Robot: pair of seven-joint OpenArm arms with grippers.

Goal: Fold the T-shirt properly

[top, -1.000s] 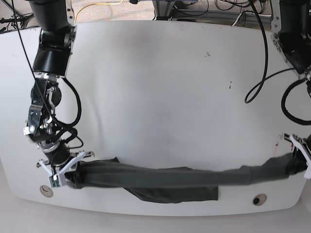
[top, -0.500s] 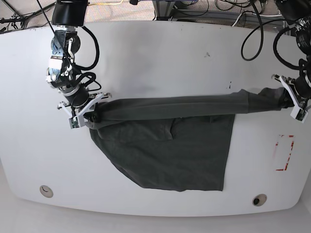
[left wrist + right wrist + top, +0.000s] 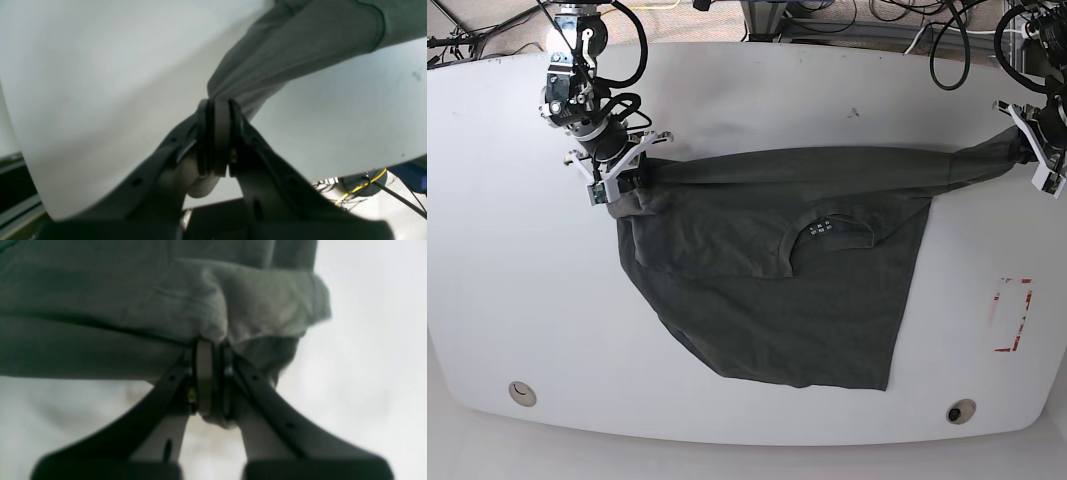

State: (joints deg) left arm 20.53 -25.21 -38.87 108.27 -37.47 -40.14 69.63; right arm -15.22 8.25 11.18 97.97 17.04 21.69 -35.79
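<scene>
Since the earlier frames, the shirt [image 3: 777, 290] is being dragged up the table [image 3: 757, 95] and more of it is being spread flat. Its top edge is being kept stretched between both grippers, probably to smooth the cloth. Cloth is being clenched by the right gripper [image 3: 614, 178] and the left gripper [image 3: 1035, 150].

right tool [image 3: 213, 373]: clamped on bunched T-shirt [image 3: 100, 306] fold; white table [image 3: 367, 373] behind
</scene>
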